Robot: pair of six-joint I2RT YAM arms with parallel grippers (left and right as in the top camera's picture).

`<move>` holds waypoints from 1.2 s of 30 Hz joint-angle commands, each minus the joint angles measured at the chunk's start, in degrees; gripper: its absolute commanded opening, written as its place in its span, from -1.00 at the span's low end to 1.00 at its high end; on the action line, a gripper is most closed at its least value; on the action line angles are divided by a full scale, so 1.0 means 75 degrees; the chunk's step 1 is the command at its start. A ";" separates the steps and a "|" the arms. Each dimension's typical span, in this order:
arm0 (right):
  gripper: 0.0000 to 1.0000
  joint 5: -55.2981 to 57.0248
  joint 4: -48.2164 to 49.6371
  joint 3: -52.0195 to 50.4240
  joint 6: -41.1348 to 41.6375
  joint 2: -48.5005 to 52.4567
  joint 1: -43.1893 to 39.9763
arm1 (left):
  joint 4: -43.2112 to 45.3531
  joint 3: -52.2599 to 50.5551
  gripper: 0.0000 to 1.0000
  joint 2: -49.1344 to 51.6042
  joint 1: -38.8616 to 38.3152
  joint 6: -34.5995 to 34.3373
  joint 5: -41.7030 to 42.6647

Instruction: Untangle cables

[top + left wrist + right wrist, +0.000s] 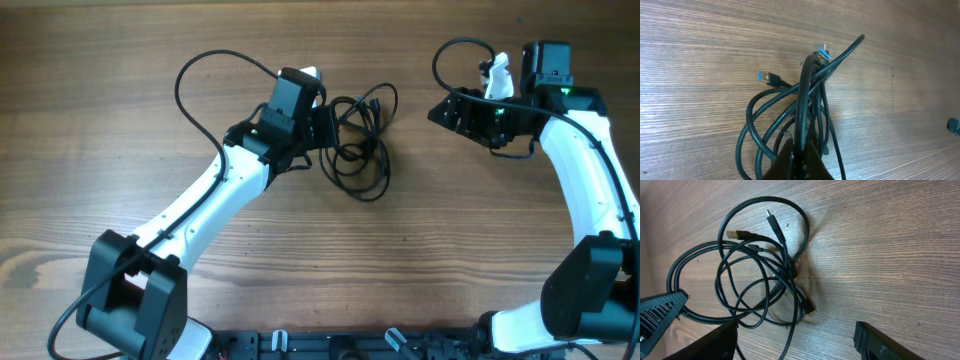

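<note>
The cables [358, 135] lie as a tangle of thin black loops at the middle of the wooden table. My left gripper [325, 125] is at the tangle's left side. In the left wrist view it [801, 147] is shut on a strand of the cables [802, 95], and a blue-tipped plug [765, 77] points left. My right gripper [440, 112] hovers to the right of the tangle, apart from it. In the right wrist view it [796, 330] is open, with the cables [760, 265] ahead and one loose strand running between its fingers [880, 345].
Thicker black wires loop off the left arm [195, 80] and the right arm [450, 55]. The arm bases and a black rail [330, 345] line the table's front edge. Bare wood [100, 150] lies to the left of the arms.
</note>
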 commanded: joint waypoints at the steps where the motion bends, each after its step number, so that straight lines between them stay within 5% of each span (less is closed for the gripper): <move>1: 0.53 0.0079 -0.0009 -0.0017 0.0012 -0.0102 0.0000 | -0.0009 0.0038 -0.92 -0.0117 -0.0026 0.0058 0.0149; 12: 0.54 0.0079 -0.0012 -0.0017 0.0012 -0.0102 0.0000 | 0.0012 0.0038 -0.92 -0.0303 0.0169 -0.0312 0.0315; 27: 0.54 0.0079 -0.0012 -0.0017 0.0012 -0.0105 0.0000 | 0.0070 0.0038 -0.92 -0.0402 0.1067 -0.0962 0.2104; 36: 0.54 0.0076 -0.0009 -0.0017 0.0017 -0.0102 0.0000 | 0.0020 0.0038 -0.92 -0.0396 0.1218 -0.1769 0.1696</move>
